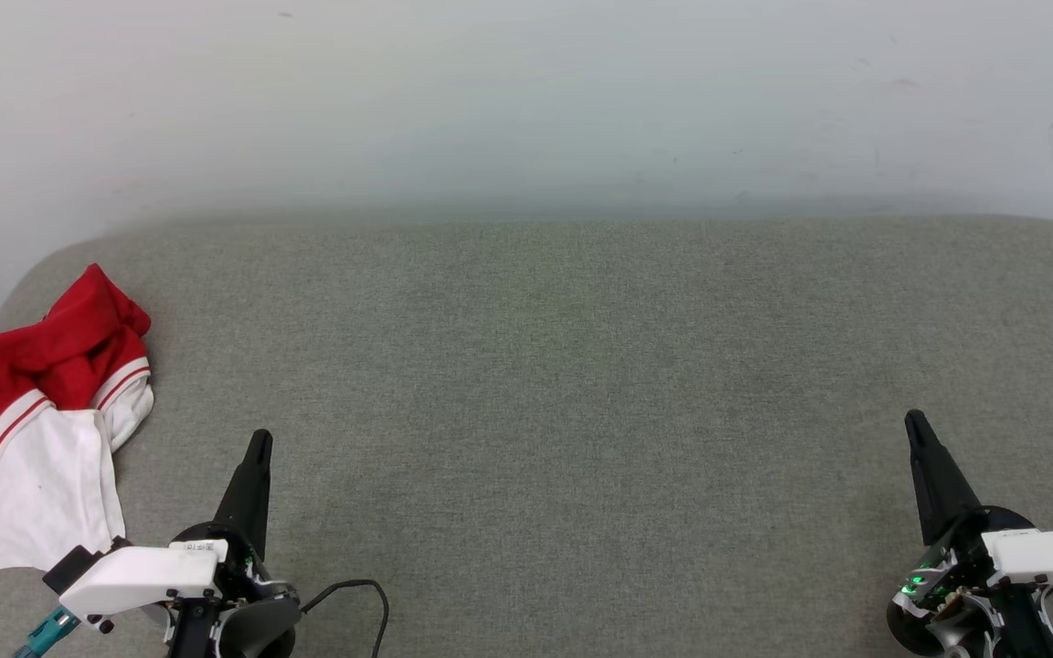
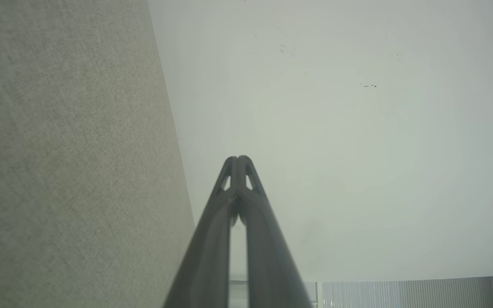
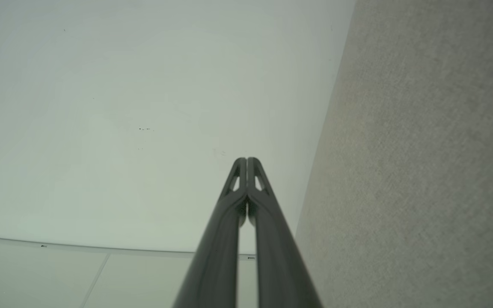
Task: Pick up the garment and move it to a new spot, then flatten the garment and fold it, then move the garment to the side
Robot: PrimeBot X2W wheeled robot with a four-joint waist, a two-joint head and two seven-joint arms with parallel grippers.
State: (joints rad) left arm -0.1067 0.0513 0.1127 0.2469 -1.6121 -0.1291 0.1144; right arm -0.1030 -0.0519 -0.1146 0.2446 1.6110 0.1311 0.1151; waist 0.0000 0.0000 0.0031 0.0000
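left gripper (image 1: 260, 439) closed (tips touching) | right gripper (image 1: 913, 420) closed | head view: garment (image 1: 33, 429) crumpled at left | wrist views: wall (image 2: 336, 149)

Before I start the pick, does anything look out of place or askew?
The red jersey T-shirt with white sleeves lies crumpled at the left edge of the grey fabric surface. Nothing else stands out.

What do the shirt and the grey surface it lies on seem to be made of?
Shirt: probably soft knit cloth, matte red and white; it lies crumpled in loose folds.
Surface: likely grey woven upholstery, matte; a fine weave grain shows in the wrist views, and its rounded corners suggest padding underneath.
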